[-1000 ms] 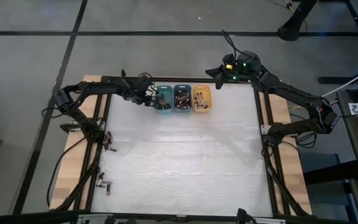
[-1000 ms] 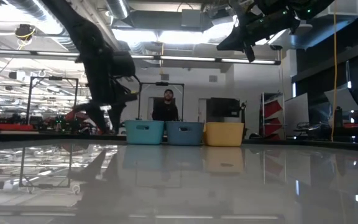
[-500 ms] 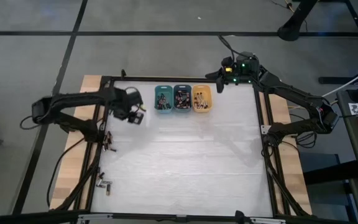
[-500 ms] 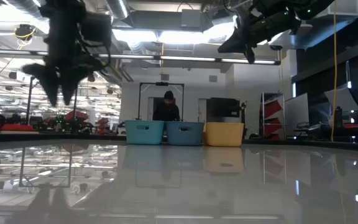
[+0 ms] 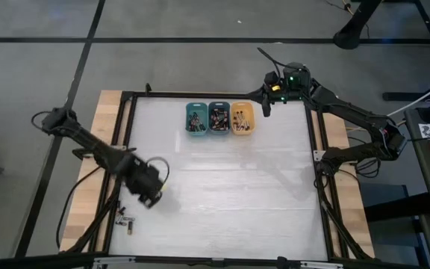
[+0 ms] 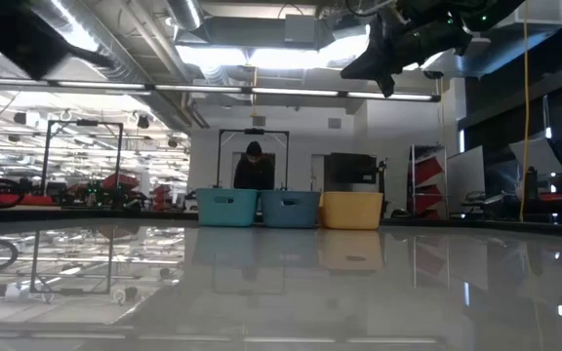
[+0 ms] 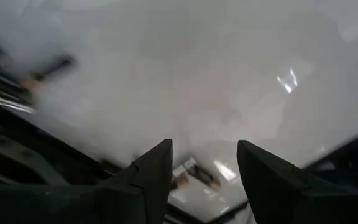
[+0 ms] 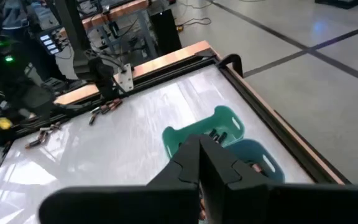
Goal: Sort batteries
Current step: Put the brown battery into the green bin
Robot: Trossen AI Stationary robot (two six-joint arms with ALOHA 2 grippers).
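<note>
Left wrist view: left tool (image 7: 204, 180) parted, empty.

Robotics laboratory: exposed silver ceiling ducts (image 6: 115, 44), long fluorescent strip lights (image 6: 261, 90), black metal test frames (image 6: 76, 195).

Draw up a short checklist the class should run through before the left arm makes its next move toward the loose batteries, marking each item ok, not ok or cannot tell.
1. Left gripper open, nothing between its fingers: ok.
2. Left gripper near loose batteries at the table's left edge: ok.
3. Right gripper shut, parked beside the yellow bin: ok.
4. Teal bin, blue bin and yellow bin in a row: ok.
5. Battery type to pick: cannot tell.
</note>
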